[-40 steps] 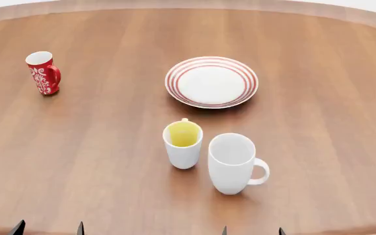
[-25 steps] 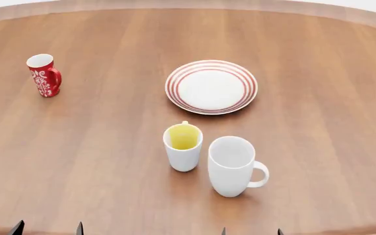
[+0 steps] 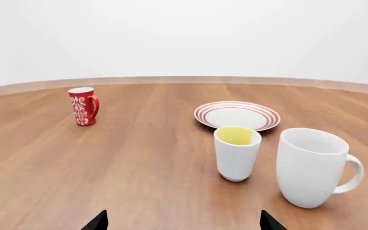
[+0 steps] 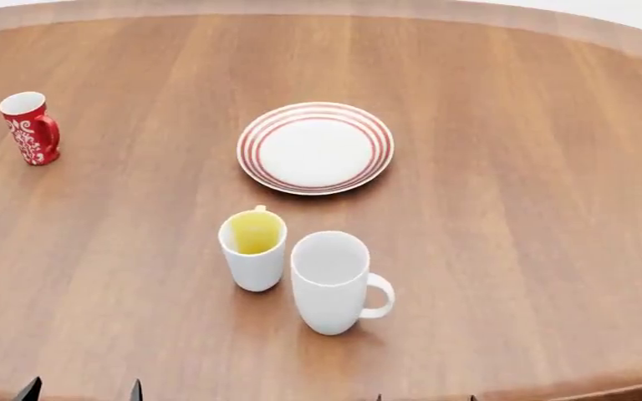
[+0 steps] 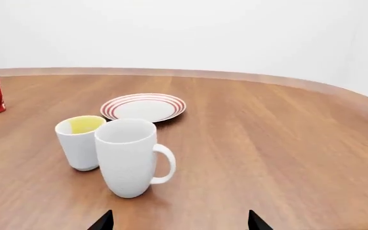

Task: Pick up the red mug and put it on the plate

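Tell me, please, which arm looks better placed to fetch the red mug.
Probably the left. The red mug stands far on the table's left, on the left claw side; the right claw sits across from the two white mugs, which would obstruct its reach.

Round wooden table with warm brown grain, plain white walls behind, soft even light.

No words, numbers or brand names can be read anywhere. The red mug at the upper left of the head view has only a white curly pattern, not letters. The plate near the middle top has only red rings around its rim.
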